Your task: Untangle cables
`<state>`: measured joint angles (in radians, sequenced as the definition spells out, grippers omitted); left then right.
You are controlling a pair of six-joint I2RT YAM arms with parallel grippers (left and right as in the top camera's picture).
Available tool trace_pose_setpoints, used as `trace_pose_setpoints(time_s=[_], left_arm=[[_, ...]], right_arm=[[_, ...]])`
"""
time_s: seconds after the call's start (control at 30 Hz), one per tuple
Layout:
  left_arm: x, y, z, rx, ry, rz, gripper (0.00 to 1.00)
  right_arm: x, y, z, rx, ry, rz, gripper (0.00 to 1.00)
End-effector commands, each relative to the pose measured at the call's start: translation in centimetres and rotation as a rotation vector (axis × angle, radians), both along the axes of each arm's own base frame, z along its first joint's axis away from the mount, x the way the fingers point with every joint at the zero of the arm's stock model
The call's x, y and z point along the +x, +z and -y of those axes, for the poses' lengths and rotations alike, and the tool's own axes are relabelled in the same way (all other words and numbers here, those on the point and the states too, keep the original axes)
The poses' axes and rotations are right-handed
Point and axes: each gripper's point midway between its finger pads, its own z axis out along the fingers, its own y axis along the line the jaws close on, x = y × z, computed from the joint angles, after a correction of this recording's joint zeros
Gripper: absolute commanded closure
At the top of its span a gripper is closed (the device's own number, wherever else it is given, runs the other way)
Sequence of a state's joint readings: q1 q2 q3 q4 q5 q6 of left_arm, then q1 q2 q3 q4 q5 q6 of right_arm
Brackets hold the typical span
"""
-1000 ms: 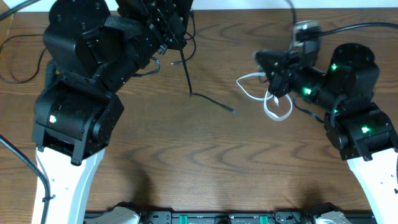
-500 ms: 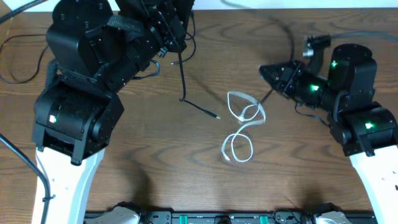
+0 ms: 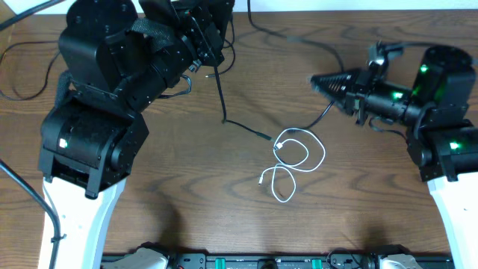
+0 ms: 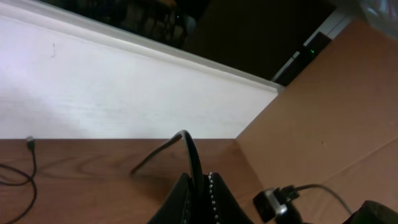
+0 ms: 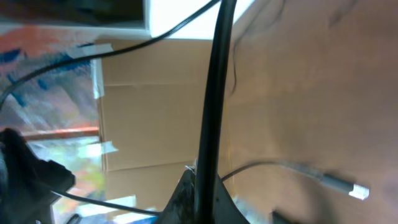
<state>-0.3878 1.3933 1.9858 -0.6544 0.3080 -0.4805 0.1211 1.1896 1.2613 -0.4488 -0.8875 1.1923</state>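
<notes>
My left gripper (image 3: 211,60) is shut on a thin black cable (image 3: 222,97). It hangs down to the table and trails right to its plug near the white cable. The left wrist view shows this cable (image 4: 189,149) pinched between the jaws (image 4: 198,186). My right gripper (image 3: 320,80) points left and is shut on a second black cable (image 3: 299,41), which runs up to the table's far edge. The right wrist view shows that cable (image 5: 214,93) in the jaws (image 5: 205,180). The white cable (image 3: 299,155) lies loose in loops on the table, between the arms.
A thicker black arm wire (image 3: 22,71) loops on the table at the far left. A white wall edge (image 3: 299,6) borders the back. A cardboard panel (image 4: 323,112) stands beside the table. A plug end (image 5: 348,186) lies near the right gripper.
The white cable left the right gripper and dropped to the table's middle. The right gripper turned almost in place with the black cable. The left-held cable's end shifted right.
</notes>
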Motion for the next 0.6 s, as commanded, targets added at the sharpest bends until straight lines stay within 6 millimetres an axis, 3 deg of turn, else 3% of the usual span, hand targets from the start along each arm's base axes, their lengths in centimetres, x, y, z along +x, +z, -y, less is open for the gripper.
trace_pose_setpoints(time_s=[0.0, 0.13, 0.27, 0.3, 0.43, 0.57], left_arm=[[-0.3, 0.5, -0.3, 0.038, 0.000, 0.045, 0.93], [-0.3, 0.3, -0.3, 0.072, -0.005, 0.057, 0.93], [-0.4, 0.3, -0.2, 0.071, -0.010, 0.056, 0.92], [-0.4, 0.2, -0.2, 0.072, -0.012, 0.053, 0.92], [-0.8, -0.1, 0.2, 0.072, -0.044, 0.041, 0.93], [-0.9, -1.1, 0.4, 0.085, -0.059, 0.002, 0.92]], right_arm=[[1.7, -1.4, 1.9, -0.210, -0.070, 0.178, 0.98], [2.3, -6.2, 5.2, -0.421, -0.224, 0.040, 0.91], [2.1, -9.8, 8.1, -0.588, -0.340, -0.088, 0.58], [2.3, -10.0, 8.3, -0.614, -0.335, -0.079, 0.46], [2.9, -9.4, 7.5, -0.663, -0.239, 0.057, 0.21], [3.9, -6.6, 5.8, -0.693, -0.119, 0.333, 0.01]])
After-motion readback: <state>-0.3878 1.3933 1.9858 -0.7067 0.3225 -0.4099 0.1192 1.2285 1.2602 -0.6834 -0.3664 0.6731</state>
